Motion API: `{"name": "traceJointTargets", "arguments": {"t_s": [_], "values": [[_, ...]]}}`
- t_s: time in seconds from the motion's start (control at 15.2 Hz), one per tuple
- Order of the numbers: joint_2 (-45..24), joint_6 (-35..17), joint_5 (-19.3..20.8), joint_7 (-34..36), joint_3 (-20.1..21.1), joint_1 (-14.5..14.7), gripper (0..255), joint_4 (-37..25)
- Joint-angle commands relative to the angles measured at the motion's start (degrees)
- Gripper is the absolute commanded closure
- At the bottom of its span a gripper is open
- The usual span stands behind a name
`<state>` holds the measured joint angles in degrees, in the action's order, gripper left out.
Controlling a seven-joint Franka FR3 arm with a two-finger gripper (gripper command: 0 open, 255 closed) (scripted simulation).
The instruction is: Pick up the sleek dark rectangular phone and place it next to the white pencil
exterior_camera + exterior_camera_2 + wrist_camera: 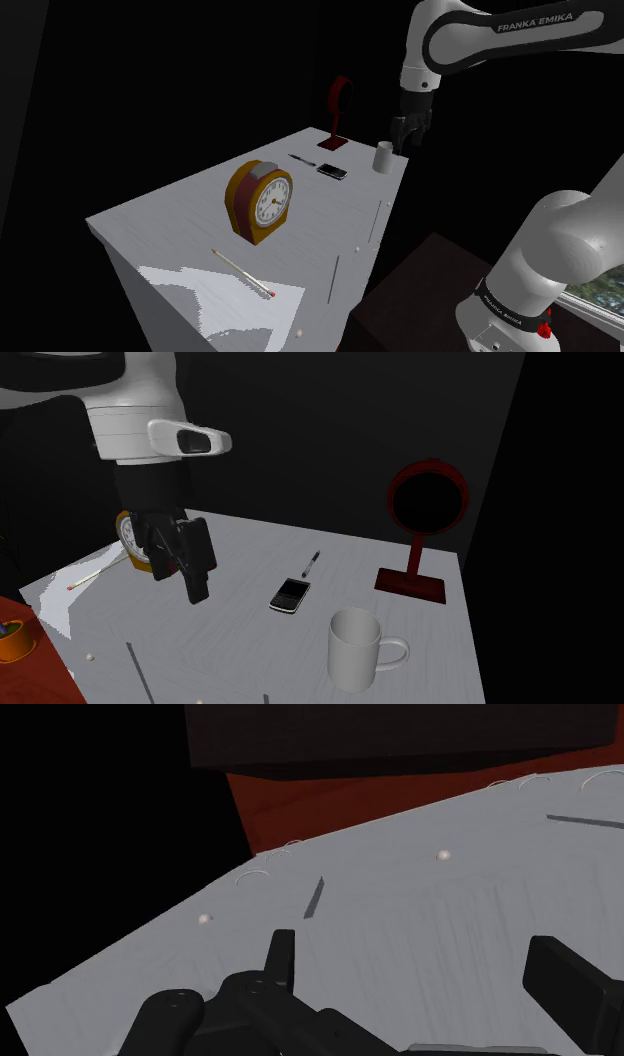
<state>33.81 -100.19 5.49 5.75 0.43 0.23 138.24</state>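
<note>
The dark rectangular phone lies flat on the grey table, between a black pen and a white mug. The pale pencil with a red tip lies at the table's other end, past the clock. My gripper hangs in the air over the table's edge near the mug, apart from the phone. It is open, its fingers stand wide apart, and nothing is between them.
A yellow and brown alarm clock stands mid-table between phone and pencil. A dark red round mirror on a stand rises at the far corner. A reddish-brown surface with an orange object sits beside the table.
</note>
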Motion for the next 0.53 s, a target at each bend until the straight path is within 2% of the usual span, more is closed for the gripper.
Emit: {"name": "traceJointTargets", "arguments": {"t_s": [0.0, 0.46], "values": [[-3.3, -3.7, -0.1, -0.9, -0.8, -0.1, 0, -0.4], [-17.4, -15.6, -1.8, -3.3, -2.4, 0.4, 0, -4.4]]}}
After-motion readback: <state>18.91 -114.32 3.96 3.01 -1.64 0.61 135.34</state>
